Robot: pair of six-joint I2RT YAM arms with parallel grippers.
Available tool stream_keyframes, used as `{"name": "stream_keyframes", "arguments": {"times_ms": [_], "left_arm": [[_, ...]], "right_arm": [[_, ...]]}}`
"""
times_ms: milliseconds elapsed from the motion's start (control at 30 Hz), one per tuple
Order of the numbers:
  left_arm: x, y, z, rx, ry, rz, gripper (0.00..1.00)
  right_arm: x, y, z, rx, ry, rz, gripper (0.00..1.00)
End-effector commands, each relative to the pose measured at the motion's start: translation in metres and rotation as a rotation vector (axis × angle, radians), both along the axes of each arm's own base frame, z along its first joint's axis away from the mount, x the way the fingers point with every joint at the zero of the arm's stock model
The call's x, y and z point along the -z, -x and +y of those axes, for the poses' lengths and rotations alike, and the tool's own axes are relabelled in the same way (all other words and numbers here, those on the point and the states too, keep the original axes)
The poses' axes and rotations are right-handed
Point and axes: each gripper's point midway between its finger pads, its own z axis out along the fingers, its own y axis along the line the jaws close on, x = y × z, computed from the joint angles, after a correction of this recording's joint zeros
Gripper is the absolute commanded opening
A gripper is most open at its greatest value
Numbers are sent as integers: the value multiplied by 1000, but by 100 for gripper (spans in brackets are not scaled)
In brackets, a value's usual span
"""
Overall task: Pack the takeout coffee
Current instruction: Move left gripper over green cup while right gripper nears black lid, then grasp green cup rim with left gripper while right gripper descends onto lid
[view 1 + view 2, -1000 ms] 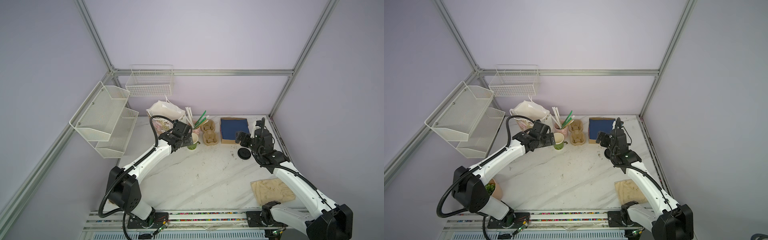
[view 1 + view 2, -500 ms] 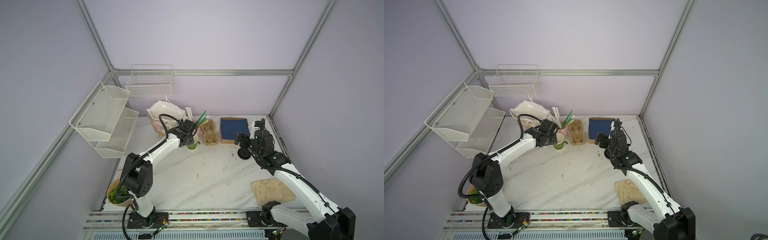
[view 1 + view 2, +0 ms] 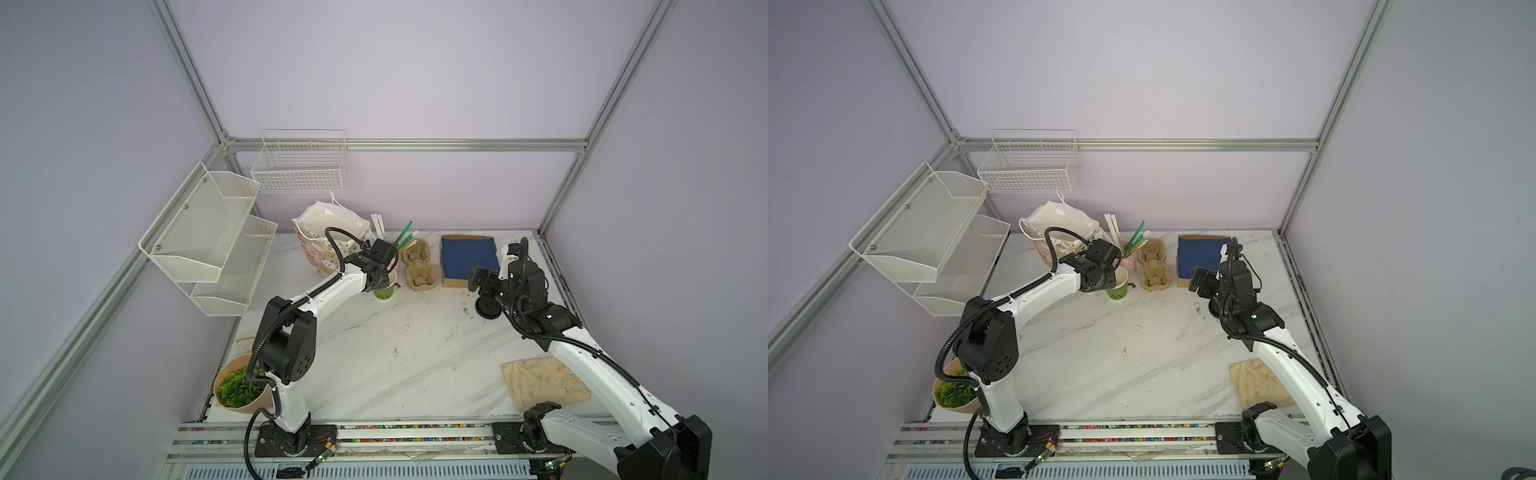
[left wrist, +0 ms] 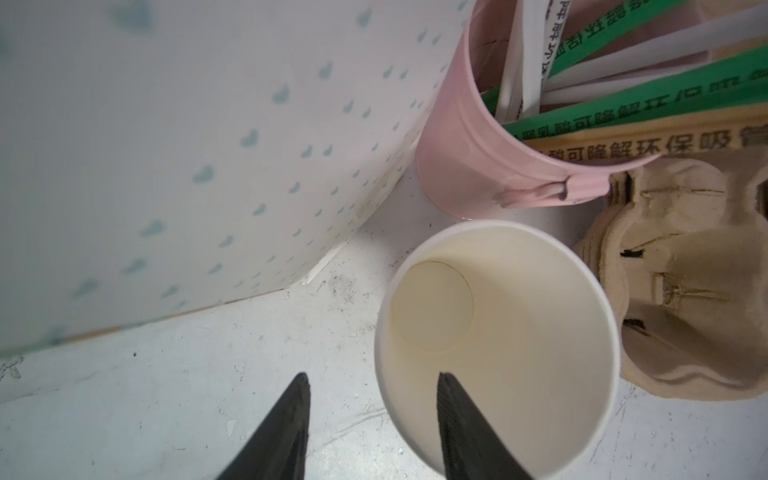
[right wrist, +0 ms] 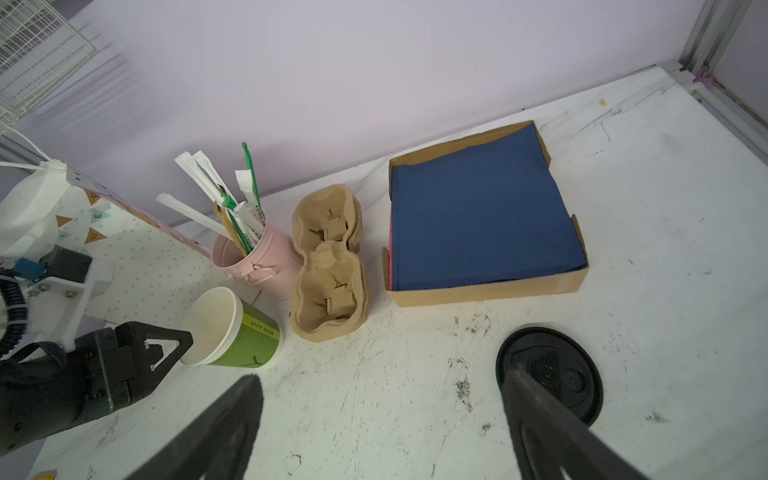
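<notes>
The takeout coffee [image 3: 385, 292] [image 3: 1118, 290] is an olive-green paper cup with a white rim, empty, on the marble table beside the pink mug. My left gripper [image 4: 372, 374] [image 3: 377, 281] straddles the cup's near wall [image 4: 380, 353]. One finger [image 4: 453, 411] is inside the cup and the other [image 4: 291, 411] is outside, with table showing between it and the wall. The right wrist view shows the cup [image 5: 245, 332] leaning slightly, with a left fingertip at its rim. My right gripper [image 5: 381, 374] [image 3: 474, 279] hangs open and empty beside a black lid [image 5: 552, 370].
The pink mug [image 5: 266, 266] of wrapped straws, the tan pulp tray [image 5: 328, 270] and a dotted paper bag [image 4: 166, 145] crowd the cup. A box of blue napkins [image 5: 482, 208] sits at the back right. There is a tan cloth [image 3: 540, 382] front right, a plant pot [image 3: 239, 388] front left and wire shelves [image 3: 208, 232] on the left wall.
My left arm has reached in to the cup, and its jaws have narrowed from wide open to half-closed over the rim. My right gripper has barely moved.
</notes>
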Motion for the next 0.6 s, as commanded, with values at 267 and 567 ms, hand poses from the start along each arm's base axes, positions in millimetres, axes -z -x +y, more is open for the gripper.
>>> {"name": "stream_keyframes", "arguments": {"times_ms": [267, 567], "left_arm": [[-22, -22, -1, -24, 32, -53, 32], [-14, -24, 0, -24, 20, -33, 16]], "right_arm": [[14, 6, -4, 26, 9, 37, 94], [19, 6, -5, 33, 18, 56, 94]]}}
